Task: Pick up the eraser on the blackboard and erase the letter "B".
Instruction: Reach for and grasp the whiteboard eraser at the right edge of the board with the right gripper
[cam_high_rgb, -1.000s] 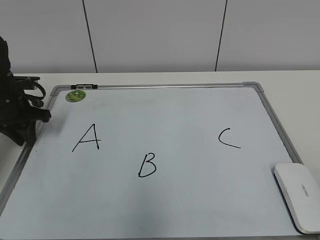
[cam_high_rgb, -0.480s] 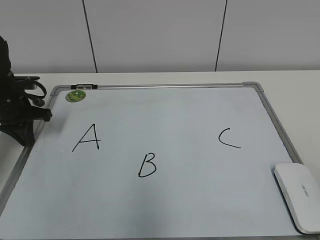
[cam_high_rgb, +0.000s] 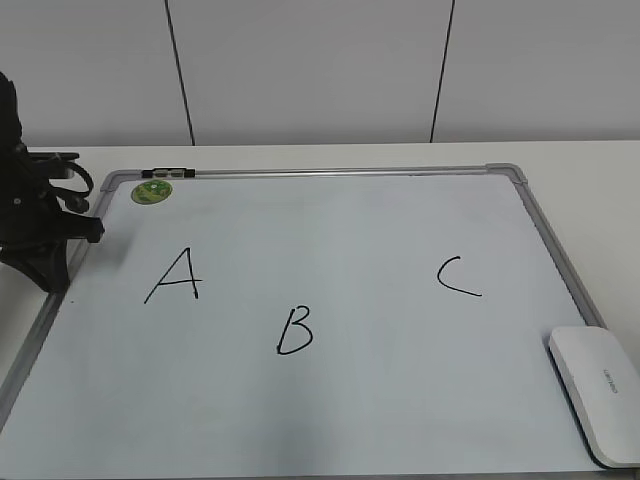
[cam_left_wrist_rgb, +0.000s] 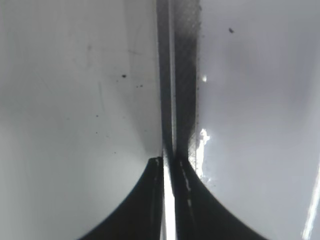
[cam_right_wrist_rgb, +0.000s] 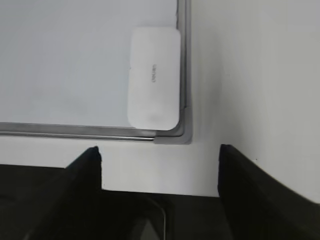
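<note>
white plastic eraser (cam_right_wrist_rgb: 154, 77) lay flat in the blackboard (cam_high_rgb: 350, 220) near right corner, untouched. right gripper (cam_right_wrist_rgb: 160, 155) gaped above the table short of it; best squared over its long sides. left gripper (cam_left_wrist_rgb: 169, 162) pinched together. farther off, letter "b" (cam_high_rgb: 295, 331) unerased.

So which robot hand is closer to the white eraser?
The right gripper, hovering open just off the board corner where the eraser lies. The left gripper sits shut at the board's far left edge.
</note>
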